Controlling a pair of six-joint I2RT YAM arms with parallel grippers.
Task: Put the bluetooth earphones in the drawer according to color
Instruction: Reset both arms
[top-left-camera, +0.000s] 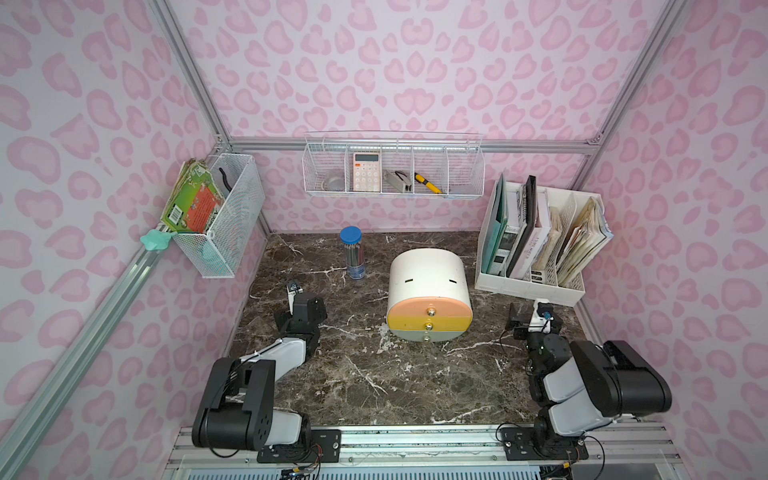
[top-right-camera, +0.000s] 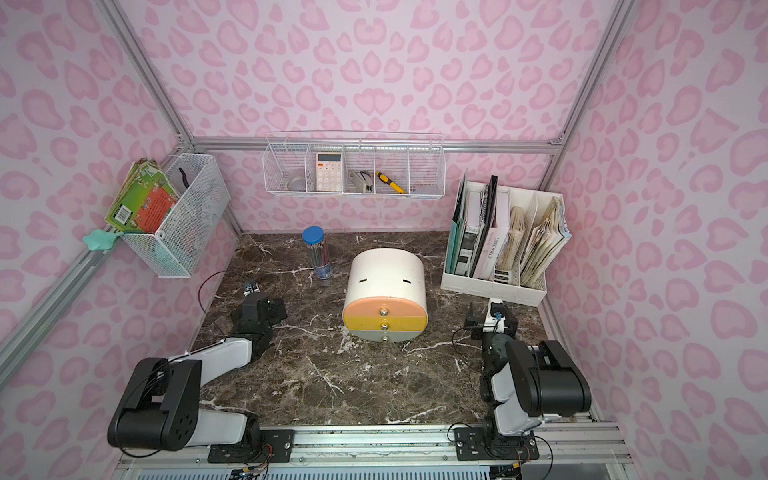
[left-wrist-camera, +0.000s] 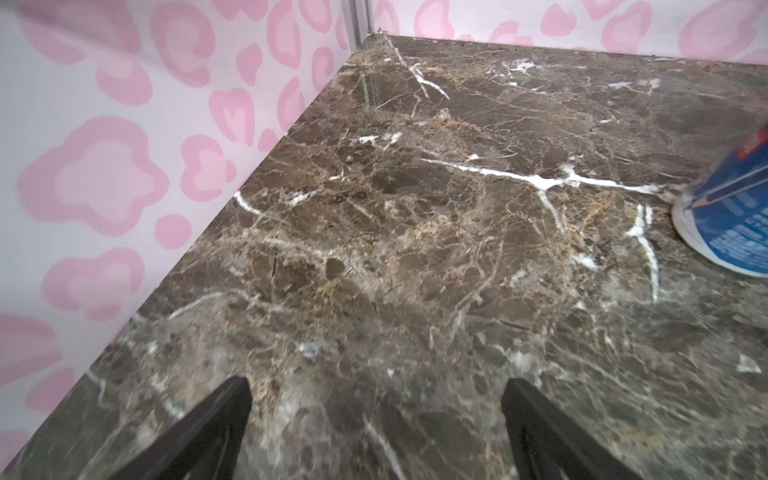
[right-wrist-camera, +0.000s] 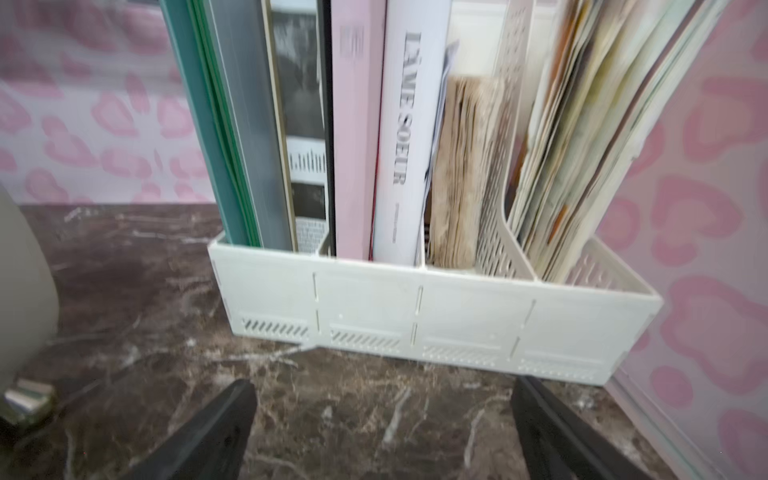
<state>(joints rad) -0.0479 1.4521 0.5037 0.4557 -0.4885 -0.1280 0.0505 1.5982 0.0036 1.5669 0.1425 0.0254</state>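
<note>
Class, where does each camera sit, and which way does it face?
Both top views: overhead, looking down on the drawer; left arm, right arm show.
Left wrist: low over the table, facing its corner; open left gripper shows.
Right wrist: low, facing the file rack; open right gripper shows.
Shared: file rack, right wrist and top views.

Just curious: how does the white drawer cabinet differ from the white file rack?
The drawer cabinet is round-topped, the file rack boxy. The cabinet's three coloured drawers are shut; the rack is open, holding upright books. The cabinet stands in the middle of the table, the rack at a far corner. Both are white.
</note>
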